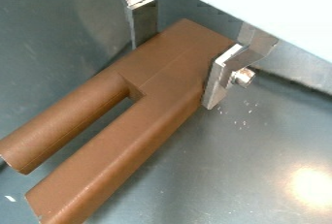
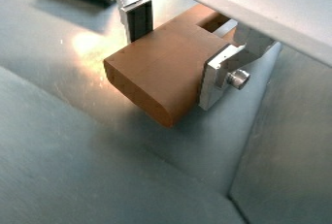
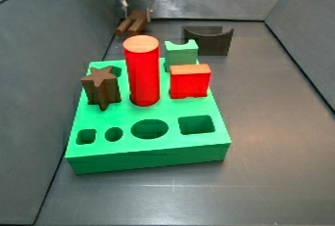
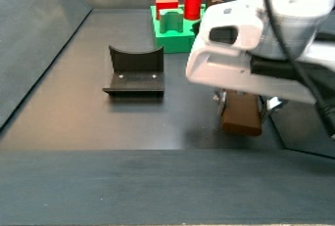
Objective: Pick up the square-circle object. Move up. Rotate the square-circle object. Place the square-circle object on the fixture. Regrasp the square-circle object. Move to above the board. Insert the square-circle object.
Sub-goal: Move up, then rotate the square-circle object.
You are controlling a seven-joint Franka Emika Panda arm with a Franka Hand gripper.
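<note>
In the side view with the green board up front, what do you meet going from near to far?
Board with its empty holes, then star peg, red cylinder and red block, then green notched block, then fixture, and farthest the hand on the brown peg.

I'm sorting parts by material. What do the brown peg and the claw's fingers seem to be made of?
The peg, between the claw's fingers above the floor, looks like matte plastic, maybe 3D-printed: even brown, no grain, no shine. The fingers look like bare metal: flat silver plates, bolted.
</note>
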